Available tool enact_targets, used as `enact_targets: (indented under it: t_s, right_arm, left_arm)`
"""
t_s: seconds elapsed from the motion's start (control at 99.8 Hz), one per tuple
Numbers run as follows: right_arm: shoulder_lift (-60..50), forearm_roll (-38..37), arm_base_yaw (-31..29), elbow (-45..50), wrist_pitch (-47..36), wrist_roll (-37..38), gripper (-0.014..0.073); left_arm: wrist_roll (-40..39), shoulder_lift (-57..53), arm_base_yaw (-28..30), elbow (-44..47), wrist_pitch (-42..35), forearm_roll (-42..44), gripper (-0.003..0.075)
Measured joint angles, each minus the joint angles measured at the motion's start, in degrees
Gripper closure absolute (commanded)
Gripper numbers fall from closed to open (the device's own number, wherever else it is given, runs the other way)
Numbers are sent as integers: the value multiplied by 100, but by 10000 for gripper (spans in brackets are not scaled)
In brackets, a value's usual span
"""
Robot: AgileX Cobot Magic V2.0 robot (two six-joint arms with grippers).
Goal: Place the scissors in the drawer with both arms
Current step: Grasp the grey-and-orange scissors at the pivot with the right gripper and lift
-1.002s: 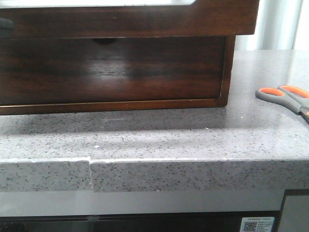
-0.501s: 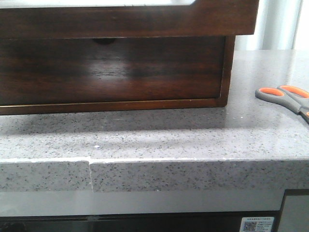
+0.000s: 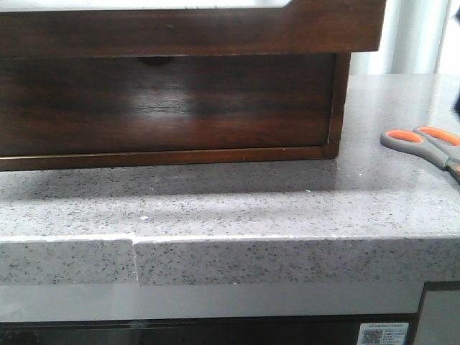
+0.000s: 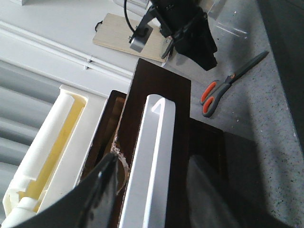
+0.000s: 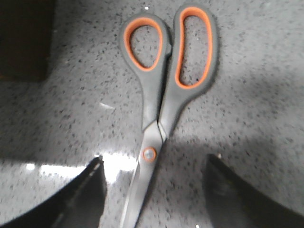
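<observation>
Scissors (image 5: 161, 95) flat on counter, between open right gripper (image 5: 154, 190) fingers

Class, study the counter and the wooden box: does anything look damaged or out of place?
Yes: the stone counter's front edge has a visible crack or seam with a small chip. The scissors lie closed and flat on the counter, outside the drawer.

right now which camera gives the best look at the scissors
The right wrist view: the scissors lie closed on the countertop, both orange-lined loops, the pivot and most of the blades sharp. The front view catches only the handles at its right edge. The left wrist view shows them whole but small and distant.
</observation>
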Motion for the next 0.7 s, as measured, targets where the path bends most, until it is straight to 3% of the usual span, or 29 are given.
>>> enact_targets:
  t_s: [0.351, 0.702]
  right_arm:
    - [1113, 0, 0, -522, 517, 185, 162]
    - [1289, -255, 48, -557, 541, 338, 166]
  left_arm:
    - [0, 0, 0, 0, 0, 0, 395]
    - [0, 0, 0, 0, 0, 0, 395]
